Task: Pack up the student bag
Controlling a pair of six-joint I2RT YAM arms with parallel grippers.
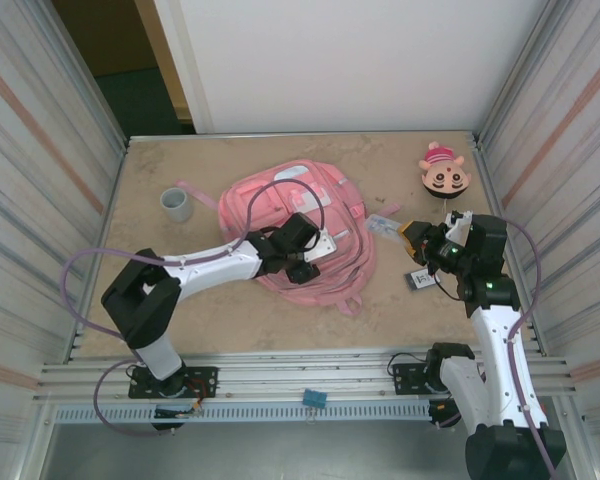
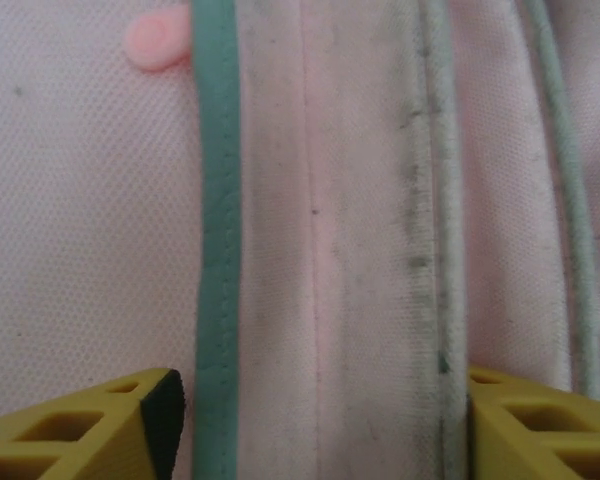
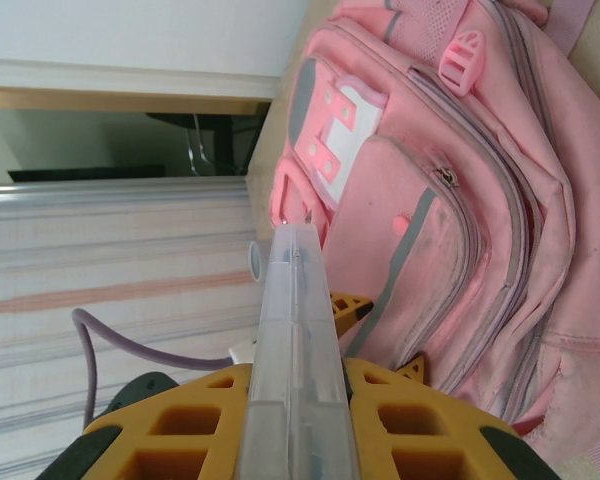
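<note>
From above, my left fingers (image 1: 305, 265) point down onto the large pink fabric backpack (image 1: 280, 200), which lies flat on the tan bench (image 1: 180, 310) directly beneath them. My right fingers (image 1: 410, 232) are clenched on a long clear plastic box (image 1: 385, 225). It sticks out from them toward the backpack and stops near its edge. Beyond my right fingers sits a small round pink-and-tan plush (image 1: 445, 172). A grey cup (image 1: 176, 204) stands well apart from my left fingers, past the backpack's far side.

Through my left wrist camera, my left fingers stand released, their yellow tips parted at the two lower corners. Pink backpack cloth (image 2: 100, 250) stands up between them. A teal piping strip (image 2: 217, 250) runs just inside one tip.

Through my right wrist camera, the clear box (image 3: 295, 330) runs straight out from between my orange fingers. The backpack (image 3: 460, 200) lies just ahead of them and to one side, pockets and grey stripe showing.
</note>
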